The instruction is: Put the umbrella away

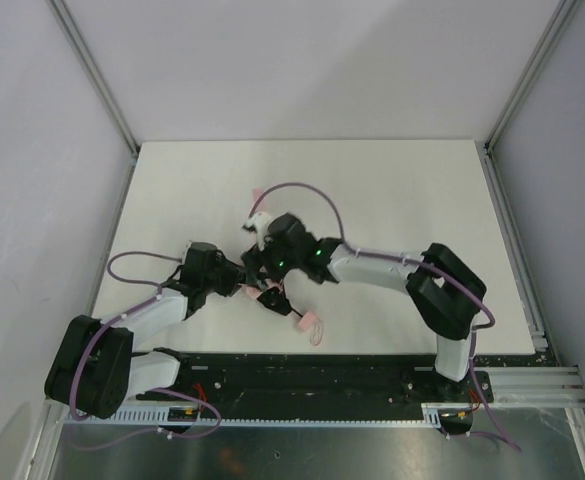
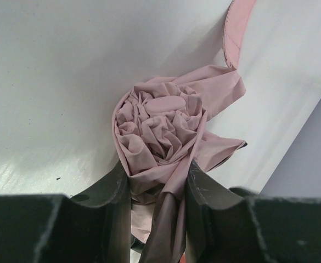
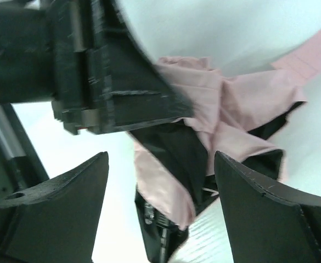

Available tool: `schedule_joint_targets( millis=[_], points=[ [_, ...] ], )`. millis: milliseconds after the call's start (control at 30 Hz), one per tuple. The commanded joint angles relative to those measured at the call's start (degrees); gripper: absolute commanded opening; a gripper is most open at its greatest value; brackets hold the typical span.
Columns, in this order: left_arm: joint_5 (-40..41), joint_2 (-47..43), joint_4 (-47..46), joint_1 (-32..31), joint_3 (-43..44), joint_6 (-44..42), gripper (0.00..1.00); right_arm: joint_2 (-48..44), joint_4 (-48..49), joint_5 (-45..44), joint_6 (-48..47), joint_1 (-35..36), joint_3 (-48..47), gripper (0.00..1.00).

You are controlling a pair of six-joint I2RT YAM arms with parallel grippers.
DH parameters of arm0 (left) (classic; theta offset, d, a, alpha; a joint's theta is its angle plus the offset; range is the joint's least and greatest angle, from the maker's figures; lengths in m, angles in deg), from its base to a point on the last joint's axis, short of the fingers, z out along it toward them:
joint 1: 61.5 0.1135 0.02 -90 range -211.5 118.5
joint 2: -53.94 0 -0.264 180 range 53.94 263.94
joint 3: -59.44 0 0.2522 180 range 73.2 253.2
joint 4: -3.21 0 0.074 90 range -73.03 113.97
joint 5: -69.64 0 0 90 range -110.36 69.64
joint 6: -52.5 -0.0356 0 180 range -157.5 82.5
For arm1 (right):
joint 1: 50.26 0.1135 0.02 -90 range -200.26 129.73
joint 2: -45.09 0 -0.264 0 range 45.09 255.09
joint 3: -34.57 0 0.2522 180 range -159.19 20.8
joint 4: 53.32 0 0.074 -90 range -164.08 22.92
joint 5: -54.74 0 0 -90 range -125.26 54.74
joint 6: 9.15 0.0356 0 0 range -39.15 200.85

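Note:
The umbrella [image 2: 160, 126] is a crumpled pale pink bundle on the white table. My left gripper [image 2: 157, 183] is shut on its fabric, which is pinched between both fingers. In the right wrist view the umbrella [image 3: 226, 109] lies between the spread fingers of my right gripper [image 3: 163, 192], which is open around its pink and dark folds; I cannot tell if they touch. The left gripper [image 3: 94, 66] shows there just above it. In the top view both grippers, left [image 1: 240, 282] and right [image 1: 262, 262], meet over the bundle and hide most of it. Its pink handle [image 1: 300, 322] and loop strap [image 1: 317, 331] stick out towards the near edge.
A pink closing strap [image 2: 237, 27] trails off the bundle towards the back. The white table [image 1: 392, 190] is bounded by grey walls and metal rails on the left [image 1: 92, 70] and right [image 1: 512, 230]. A black base rail [image 1: 322, 375] runs along the near edge.

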Motion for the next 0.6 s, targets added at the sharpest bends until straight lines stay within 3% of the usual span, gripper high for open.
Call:
schedule_joint_targets(
  millis=[0, 133, 400, 467, 567],
  points=[
    [3.39, 0.36, 4.88, 0.01, -1.76, -3.52, 0.13, 0.93, -0.34, -24.80, -10.69, 8.31, -1.02, 0.80],
    [3.36, 0.32, 4.91, 0.09, -1.57, -3.46, 0.13, 4.67, 4.24, -34.95, -15.15, 12.53, -0.60, 0.78],
    [1.02, 0.44, 4.86, 0.07, -1.10, -2.56, 0.13, 12.89, 9.81, -46.41, -18.43, 15.50, 0.78, 0.71],
    [0.77, 0.52, 4.86, 0.12, -0.94, -2.59, 0.13, 14.02, 9.50, -47.27, -17.84, 15.18, 1.16, 0.66],
    [0.65, 0.48, 4.91, 0.09, -0.73, -2.61, 0.14, 14.42, 9.31, -46.38, -16.68, 14.43, 2.66, 0.47]
  ],
)
